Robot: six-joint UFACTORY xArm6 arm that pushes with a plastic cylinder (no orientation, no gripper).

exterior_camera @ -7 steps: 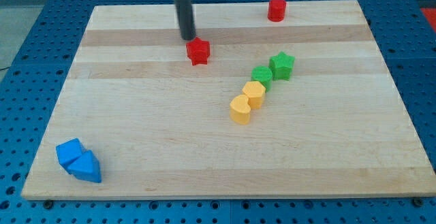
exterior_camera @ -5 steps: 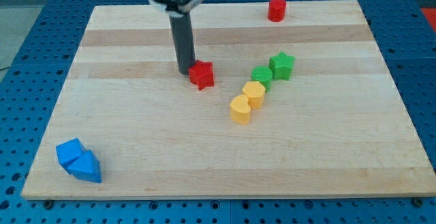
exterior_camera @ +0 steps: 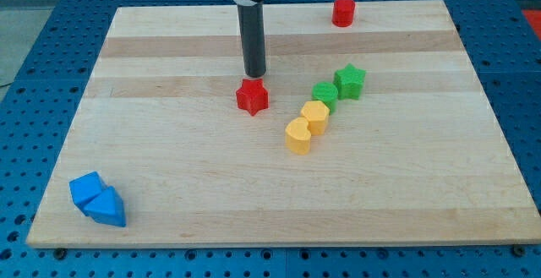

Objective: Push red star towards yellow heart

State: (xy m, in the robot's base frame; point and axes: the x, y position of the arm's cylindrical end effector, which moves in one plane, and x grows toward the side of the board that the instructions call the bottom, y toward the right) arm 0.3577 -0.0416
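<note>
So our tip [exterior_camera: 254,74] sits just above the red star [exterior_camera: 252,97] in the view, right at its top edge. There's no hand on this rig, just the rod. The star lies on the wooden worktop [exterior_camera: 169,160], near the yellow heart [exterior_camera: 297,136], up and to the heart's left.

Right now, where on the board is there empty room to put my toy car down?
The widest bare patch lies between the blue blocks and the yellow heart. The view's right side, beyond the green star, is free too. It is crowded where my tip stands just above the red star.
</note>
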